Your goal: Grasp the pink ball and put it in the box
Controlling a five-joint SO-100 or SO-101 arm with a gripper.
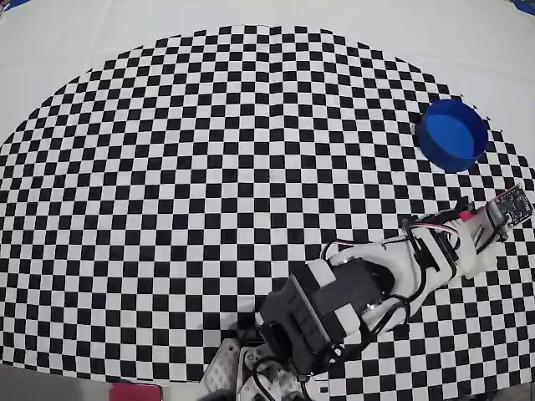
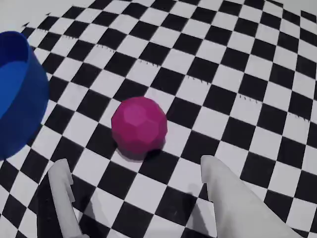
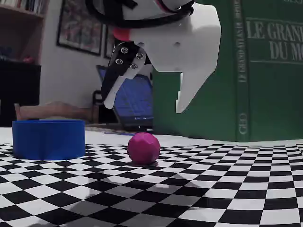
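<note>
A: Nearest to the wrist camera are the two white fingers (image 2: 225, 193) of the gripper (image 2: 133, 171). They stand wide apart, with nothing between them.

B: In the fixed view the gripper (image 3: 144, 106) hangs in the air above the checkered mat (image 3: 213, 189), tips pointing down, and it touches nothing.

A: The mat (image 1: 167, 167) is the largest thing; it covers most of the table in the overhead view. The arm (image 1: 359, 292) reaches to the right side of that view.

B: Next in size is the box (image 1: 452, 134), a round blue container with low walls. It sits on the mat near the right edge in the overhead view. Its inside looks empty, but I see only part of it.

A: The pink ball (image 2: 139, 127) is smallest. It rests on the mat, just ahead of the open fingers in the wrist view, and the box (image 2: 20, 94) is near it on the left, apart from it.

B: Yes, in the fixed view the ball (image 3: 144, 148) lies below the gripper, with the box (image 3: 49, 139) to its left.
</note>
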